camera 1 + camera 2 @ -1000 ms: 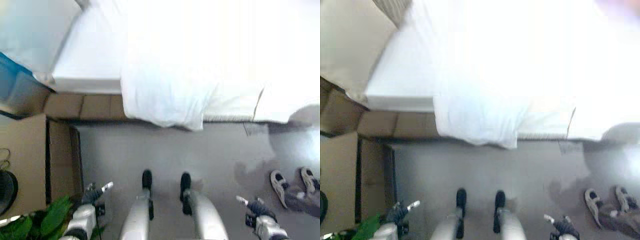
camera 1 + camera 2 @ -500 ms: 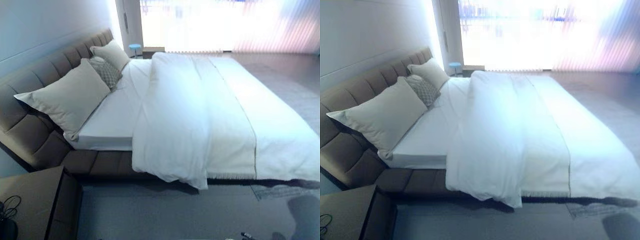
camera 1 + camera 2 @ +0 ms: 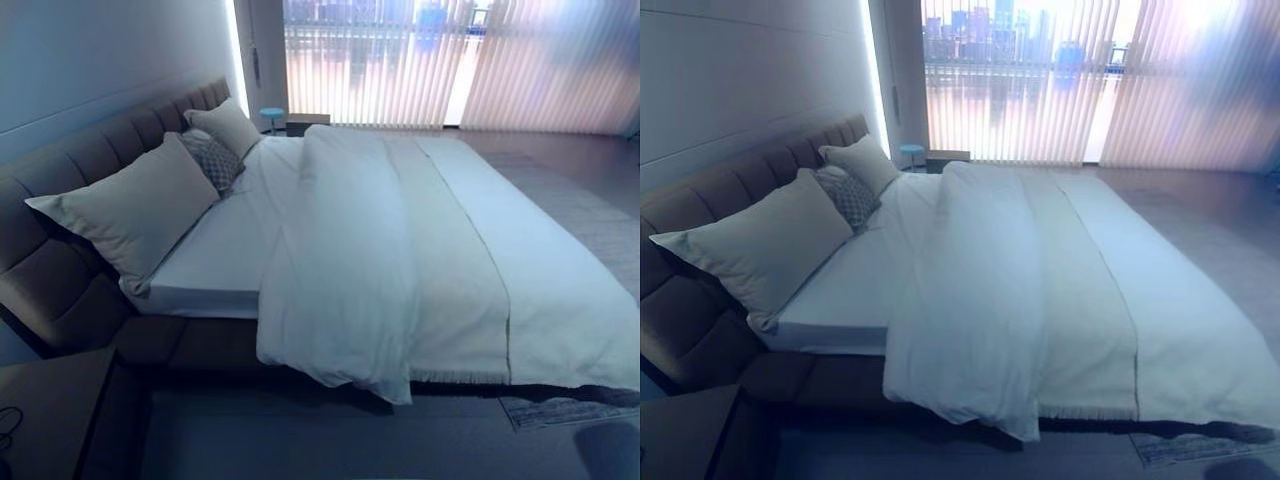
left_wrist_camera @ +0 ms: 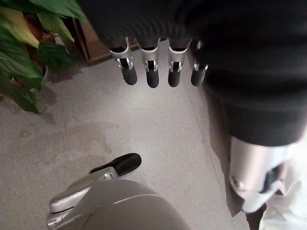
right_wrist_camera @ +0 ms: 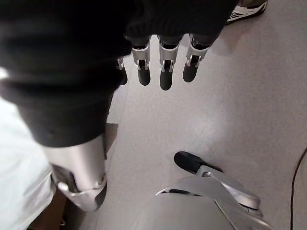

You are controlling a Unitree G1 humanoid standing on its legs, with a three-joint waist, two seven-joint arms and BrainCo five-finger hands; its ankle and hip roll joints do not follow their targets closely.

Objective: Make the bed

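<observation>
**One bed, duvet bunched along the middle**

One white duvet [image 3: 345, 250] lies folded back in a thick ridge down the bed [image 3: 200, 255], its near corner hanging over the side rail toward the floor [image 3: 330, 440]. Beside it, toward the foot, a cream blanket [image 3: 455, 260] and a flat white cover [image 3: 560, 290] lie smooth. The bare sheet shows between the duvet and the pillows: a large pale pillow [image 3: 125, 215] leans on the padded headboard [image 3: 50, 265], a patterned cushion [image 3: 212, 160] sits behind it, and another pale pillow [image 3: 228, 125] stands farther back.

Against the picture from half a second ago, the head views sit a little higher and the window's vertical blinds [image 3: 1040, 85] are now distinct; the bedding lies the same.

The left hand [image 4: 153, 72] hangs over the grey floor near a leafy plant [image 4: 21, 52], fingers straight, holding nothing. The right hand [image 5: 160, 72] hangs likewise, fingers relaxed and empty, with a person's shoe [image 5: 247, 10] just past it.

A dark nightstand [image 3: 50, 410] stands by the headboard.
</observation>
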